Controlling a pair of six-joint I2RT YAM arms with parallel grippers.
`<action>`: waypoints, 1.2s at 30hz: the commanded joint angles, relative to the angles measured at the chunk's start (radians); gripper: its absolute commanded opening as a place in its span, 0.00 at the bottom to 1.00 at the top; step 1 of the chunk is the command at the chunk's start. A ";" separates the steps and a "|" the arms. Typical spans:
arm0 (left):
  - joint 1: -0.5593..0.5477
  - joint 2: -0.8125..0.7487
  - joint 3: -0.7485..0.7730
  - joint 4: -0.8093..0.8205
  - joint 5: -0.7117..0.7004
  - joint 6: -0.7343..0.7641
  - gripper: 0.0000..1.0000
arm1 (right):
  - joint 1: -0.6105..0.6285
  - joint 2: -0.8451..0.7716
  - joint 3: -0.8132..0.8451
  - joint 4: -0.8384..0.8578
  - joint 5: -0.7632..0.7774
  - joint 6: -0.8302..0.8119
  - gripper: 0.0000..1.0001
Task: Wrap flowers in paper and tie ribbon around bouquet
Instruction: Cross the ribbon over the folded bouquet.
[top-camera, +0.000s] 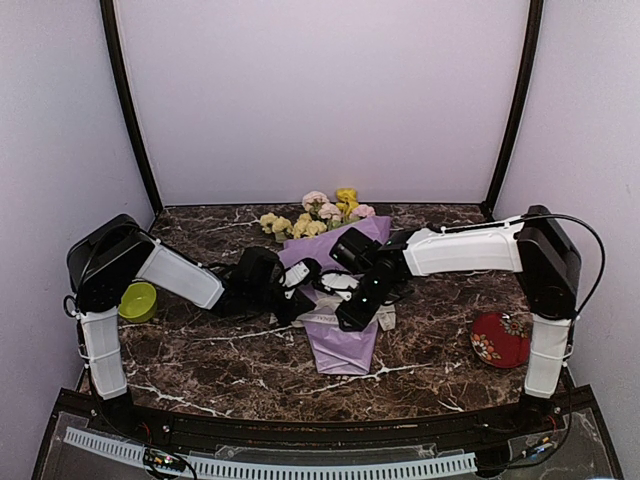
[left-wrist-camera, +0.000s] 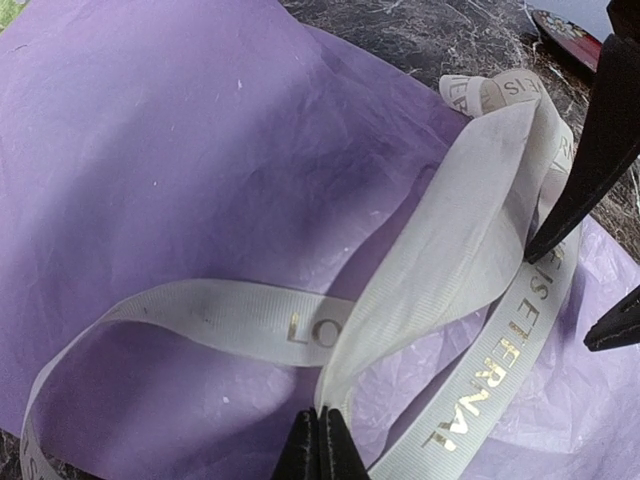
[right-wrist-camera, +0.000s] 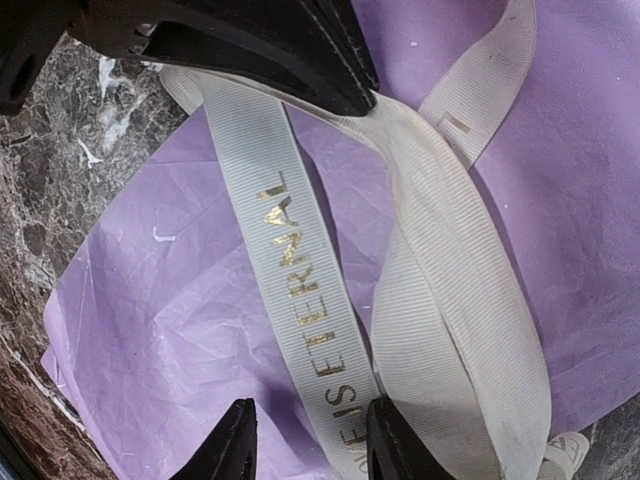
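The bouquet lies mid-table: yellow and pink flowers (top-camera: 318, 215) stick out of the far end of the lilac paper (top-camera: 343, 345) cone. A cream ribbon (left-wrist-camera: 455, 255) with gold lettering loops over the paper (left-wrist-camera: 170, 150). My left gripper (left-wrist-camera: 322, 440) is shut on a folded strand of the ribbon. In the top view my left gripper (top-camera: 298, 286) sits at the cone's left side and my right gripper (top-camera: 352, 312) over its middle. My right gripper (right-wrist-camera: 310, 448) is open, and the lettered ribbon (right-wrist-camera: 300, 280) strand runs between its fingertips (right-wrist-camera: 232, 450), against the right one only.
A green bowl (top-camera: 138, 300) stands at the left edge of the marble table (top-camera: 220, 360). A red patterned plate (top-camera: 498, 338) lies at the right. Pale walls enclose the back and both sides.
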 joint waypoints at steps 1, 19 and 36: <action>-0.001 -0.016 0.012 -0.009 0.016 0.004 0.00 | 0.008 0.021 -0.010 -0.005 0.066 0.016 0.34; -0.001 -0.021 0.018 -0.018 0.025 -0.001 0.00 | 0.007 -0.079 -0.062 0.019 -0.025 0.050 0.00; 0.021 -0.224 0.006 -0.182 0.051 -0.066 0.47 | -0.076 -0.231 -0.226 0.164 -0.321 0.160 0.00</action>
